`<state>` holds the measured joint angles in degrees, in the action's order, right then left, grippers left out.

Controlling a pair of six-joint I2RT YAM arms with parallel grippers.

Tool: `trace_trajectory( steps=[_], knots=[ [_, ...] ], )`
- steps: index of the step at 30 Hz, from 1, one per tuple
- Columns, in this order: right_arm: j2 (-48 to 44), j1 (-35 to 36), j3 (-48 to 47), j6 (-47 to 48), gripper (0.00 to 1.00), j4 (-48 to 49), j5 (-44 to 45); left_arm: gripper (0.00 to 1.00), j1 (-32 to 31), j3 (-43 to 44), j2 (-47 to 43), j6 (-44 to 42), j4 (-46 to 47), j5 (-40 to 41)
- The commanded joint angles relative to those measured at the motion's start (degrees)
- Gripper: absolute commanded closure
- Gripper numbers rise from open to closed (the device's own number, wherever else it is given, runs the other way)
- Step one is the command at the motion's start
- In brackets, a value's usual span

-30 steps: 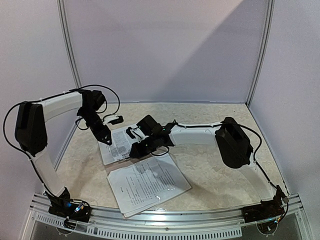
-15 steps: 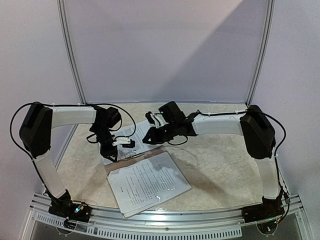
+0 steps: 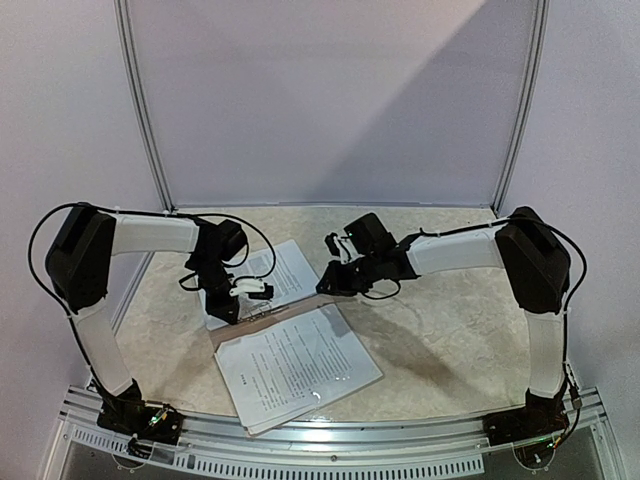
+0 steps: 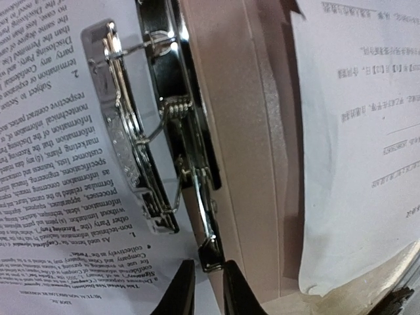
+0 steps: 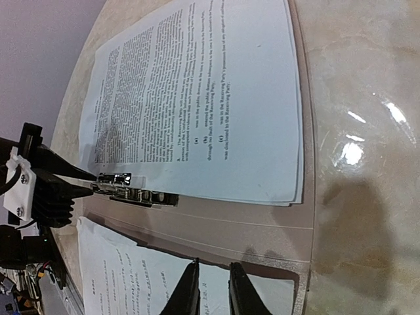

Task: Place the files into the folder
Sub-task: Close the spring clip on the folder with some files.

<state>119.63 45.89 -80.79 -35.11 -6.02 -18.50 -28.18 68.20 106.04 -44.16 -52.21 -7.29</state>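
The left arm [image 3: 150, 233] is arching in and bending down at the wrist. The left gripper [image 4: 209, 292] is pointing at one end of the metal clip [image 4: 167, 125], fingers almost together (whether they are pinching it is unclear). The right arm [image 3: 455, 250] is stretching inward. The right gripper [image 5: 211, 290] is hovering right of the clip and apart from it, fingers nearly closed, holding nothing.

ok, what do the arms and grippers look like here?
Left arm and right arm: white tubular links, bulky black joint housings, loose black cables. Left gripper and right gripper: slim black tapered fingers. Small white bracket on the left one.
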Motion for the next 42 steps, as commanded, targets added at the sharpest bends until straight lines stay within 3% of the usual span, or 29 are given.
trace_trajectory(
  steps=[1, 12, 42],
  knots=[
    [-2.3, -1.4, 1.2, -0.7, 0.84, 1.0, 1.6, 0.83, -1.1, -0.2, 1.2, 0.3, -0.3, -0.2],
    [0.0, -2.7, 4.0, -2.0, 0.84, 1.4, 2.2, 0.95, -1.4, 2.6, 1.6, 2.7, -2.5, -2.0],
    [4.9, -3.1, 4.3, -3.0, 0.83, 2.1, 1.9, 0.95, -5.5, 14.1, 3.5, 7.7, -4.4, -3.3]
  ],
)
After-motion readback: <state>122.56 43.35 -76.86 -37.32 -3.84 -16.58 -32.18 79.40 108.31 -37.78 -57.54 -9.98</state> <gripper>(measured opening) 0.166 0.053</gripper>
